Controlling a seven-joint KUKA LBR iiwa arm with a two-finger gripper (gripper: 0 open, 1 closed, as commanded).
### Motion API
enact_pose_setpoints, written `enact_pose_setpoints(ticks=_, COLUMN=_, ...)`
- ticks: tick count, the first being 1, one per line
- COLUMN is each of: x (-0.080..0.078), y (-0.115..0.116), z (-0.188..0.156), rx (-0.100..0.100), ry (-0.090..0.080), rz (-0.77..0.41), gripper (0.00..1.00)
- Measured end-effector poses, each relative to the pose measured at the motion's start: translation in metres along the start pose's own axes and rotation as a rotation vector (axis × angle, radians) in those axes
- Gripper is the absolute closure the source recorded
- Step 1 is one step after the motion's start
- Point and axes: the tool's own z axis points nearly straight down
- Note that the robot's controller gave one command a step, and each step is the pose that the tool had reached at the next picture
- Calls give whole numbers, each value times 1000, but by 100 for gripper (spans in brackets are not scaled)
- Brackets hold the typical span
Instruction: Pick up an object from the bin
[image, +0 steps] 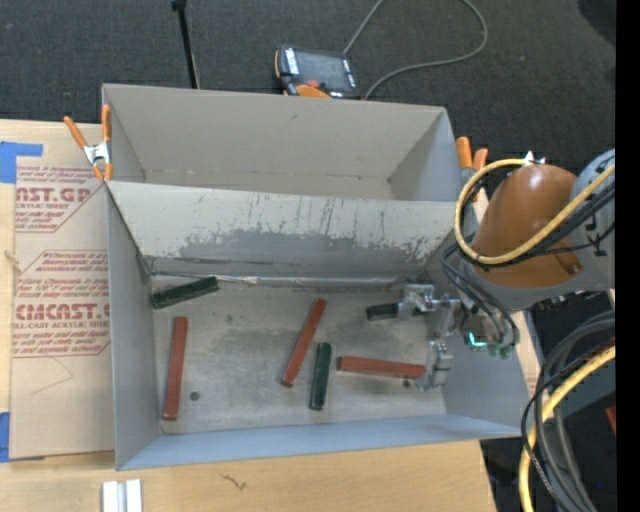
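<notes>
Jaws: spread wide, down low at the right end of the bin (300, 150) floor
By the nearer jaw: flat red stick (380, 368), its right end just beside the tip
By the farther jaw: short dark green stick (382, 312), close by
Mid-floor: long dark green stick (320, 375) beside a slanted red stick (303, 342)
Far left: left red stick (175, 367), plus a corner green stick (184, 292) near the back wall
Arm: orange cover (525, 225), coming in from the right
</notes>
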Motion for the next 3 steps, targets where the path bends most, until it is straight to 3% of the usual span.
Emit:
enact_pose_setpoints(ticks=1, x=11, y=36, z=80, rx=-2, ry=0, rz=148, gripper=0)
enact_pose_setpoints(ticks=2, x=9, y=34, z=76, rx=0, ry=-7, rz=149, gripper=100)
enact_pose_setpoints(ticks=3, x=-7, y=51, z=-101, rx=-1, ry=-16, rz=123, gripper=100)
